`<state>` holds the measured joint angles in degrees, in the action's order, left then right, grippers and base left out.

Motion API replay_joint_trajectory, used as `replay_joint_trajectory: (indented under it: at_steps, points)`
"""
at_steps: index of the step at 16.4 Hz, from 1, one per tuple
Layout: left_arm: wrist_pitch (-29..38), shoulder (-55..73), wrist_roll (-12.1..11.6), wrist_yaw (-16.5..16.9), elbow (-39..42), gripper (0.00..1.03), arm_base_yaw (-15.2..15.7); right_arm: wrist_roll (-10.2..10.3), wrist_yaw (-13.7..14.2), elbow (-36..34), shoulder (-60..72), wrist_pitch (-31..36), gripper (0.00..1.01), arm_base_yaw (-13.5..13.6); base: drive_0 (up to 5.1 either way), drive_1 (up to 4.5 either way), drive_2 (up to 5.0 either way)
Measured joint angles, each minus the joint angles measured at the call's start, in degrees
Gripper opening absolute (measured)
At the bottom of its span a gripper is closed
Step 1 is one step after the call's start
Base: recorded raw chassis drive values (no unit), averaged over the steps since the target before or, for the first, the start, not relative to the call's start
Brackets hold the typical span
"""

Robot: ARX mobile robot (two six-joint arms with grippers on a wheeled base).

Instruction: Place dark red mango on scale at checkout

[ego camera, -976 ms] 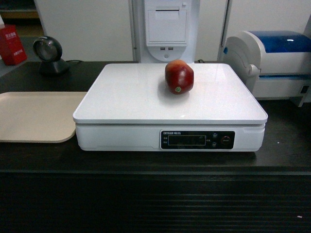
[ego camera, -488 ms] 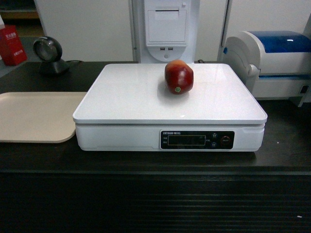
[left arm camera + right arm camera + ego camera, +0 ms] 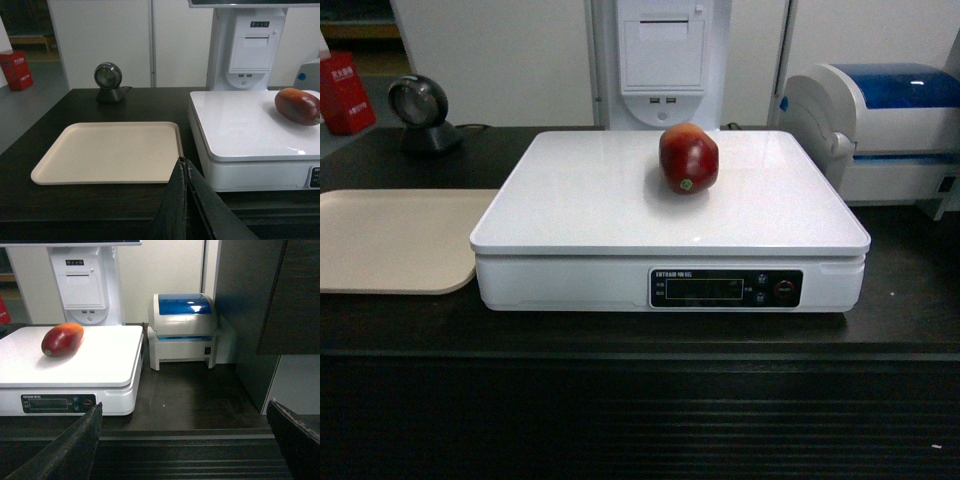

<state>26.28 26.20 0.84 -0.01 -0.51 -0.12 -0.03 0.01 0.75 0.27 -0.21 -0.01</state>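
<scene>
The dark red mango (image 3: 688, 158) lies on the white scale (image 3: 620, 210), toward the back middle of its platform, with a small green sticker facing front. Nothing holds it. The scale stands on the black checkout (image 3: 640, 340) counter. The mango (image 3: 298, 106) shows at the right edge of the left wrist view, and the mango (image 3: 62, 339) shows at the left of the right wrist view. My left gripper (image 3: 184, 161) is shut and empty, low in front of the counter's edge. My right gripper (image 3: 185, 407) is wide open and empty, also before the ribbed front. Neither gripper shows in the head view.
A beige tray (image 3: 390, 240) lies left of the scale. A round black scanner (image 3: 420, 110) stands behind it, and a red box (image 3: 342, 92) sits at the far left. A white-and-blue printer (image 3: 890, 130) sits right of the scale. A white terminal post (image 3: 662, 60) rises behind.
</scene>
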Motion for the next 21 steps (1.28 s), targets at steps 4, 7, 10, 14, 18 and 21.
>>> replay_joint_trajectory:
  at_steps: [4, 7, 10, 14, 18, 21]
  points:
    - [-6.73, -6.71, 0.0, 0.0, 0.0, 0.02, 0.0, 0.0, 0.0, 0.0, 0.0, 0.0, 0.98, 0.0, 0.0, 0.0, 0.0]
    - [-10.86, -10.73, 0.0, 0.0, 0.0, 0.02, 0.0, 0.0, 0.0, 0.0, 0.0, 0.0, 0.98, 0.0, 0.0, 0.0, 0.0]
    - [-14.21, -14.19, 0.0, 0.0, 0.0, 0.02, 0.0, 0.0, 0.0, 0.0, 0.0, 0.0, 0.98, 0.0, 0.0, 0.0, 0.0]
    - [-24.2, -21.4, 0.0, -0.02, 0.0, 0.02, 0.0, 0.0, 0.0, 0.0, 0.0, 0.0, 0.98, 0.0, 0.0, 0.0, 0.0]
    - [-26.73, -25.64, -0.04, 0.02, -0.02, 0.02, 0.07, 0.0, 0.02, 0.0, 0.0, 0.02, 0.98, 0.0, 0.0, 0.0, 0.0]
    - [-26.47, -25.64, -0.02, -0.02, -0.02, 0.14, 0.07, 0.0, 0.0, 0.0, 0.0, 0.0, 0.98, 0.0, 0.0, 0.0, 0.0]
